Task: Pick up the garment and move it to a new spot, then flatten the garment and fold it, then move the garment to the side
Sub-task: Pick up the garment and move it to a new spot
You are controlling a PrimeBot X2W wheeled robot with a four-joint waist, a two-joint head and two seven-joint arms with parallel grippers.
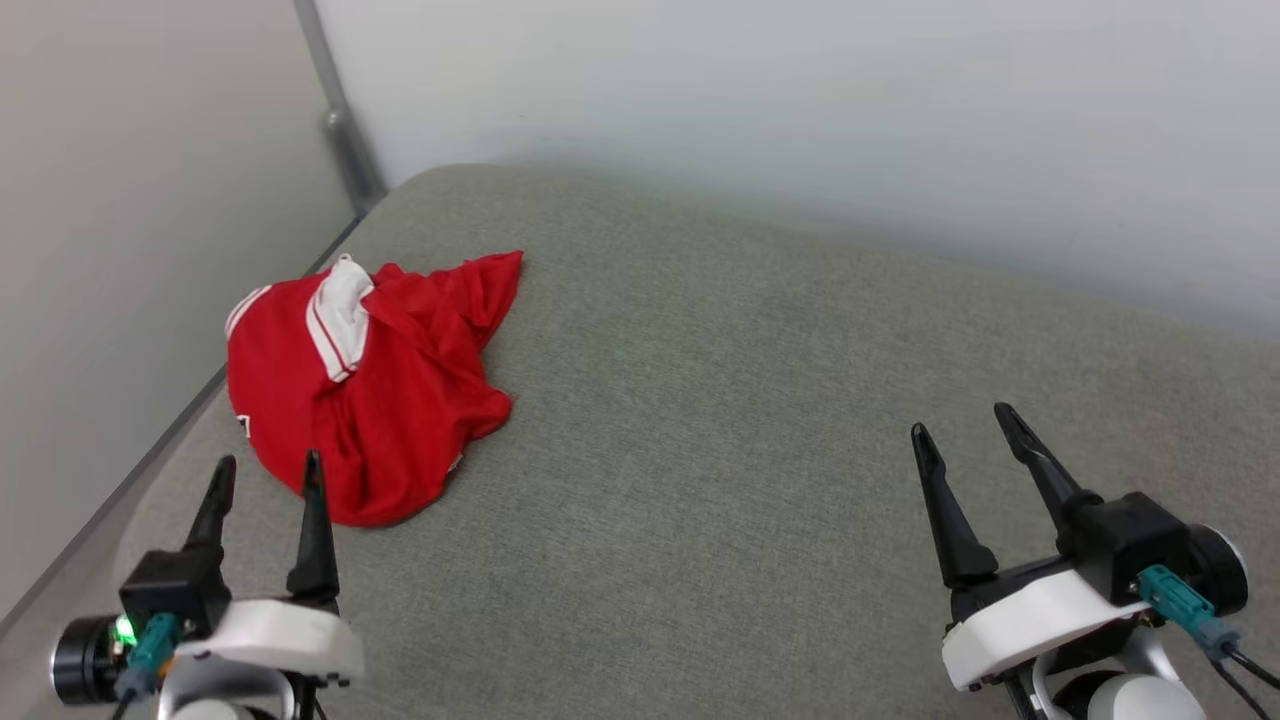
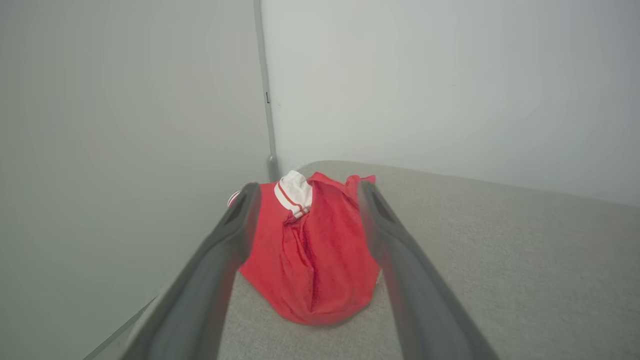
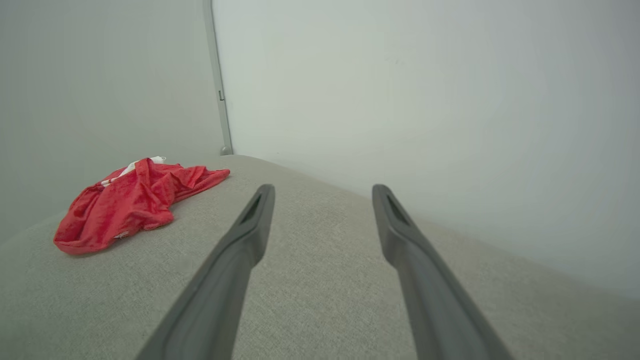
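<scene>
Garment [image 1: 370, 390] lies crumpled at left-center of my head view, just ahead of my left gripper [image 1: 268, 475], jaws spread and empty. Right gripper [image 1: 968, 418], also spread, sits well apart at lower right. I'd reach left.

No legible text; the white mark [image 1: 243, 426] on the garment [image 1: 385, 420] is unreadable.

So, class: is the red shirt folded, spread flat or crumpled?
Crumpled: the garment lies in a wrinkled heap, one white sleeve flopped over the red.
</scene>
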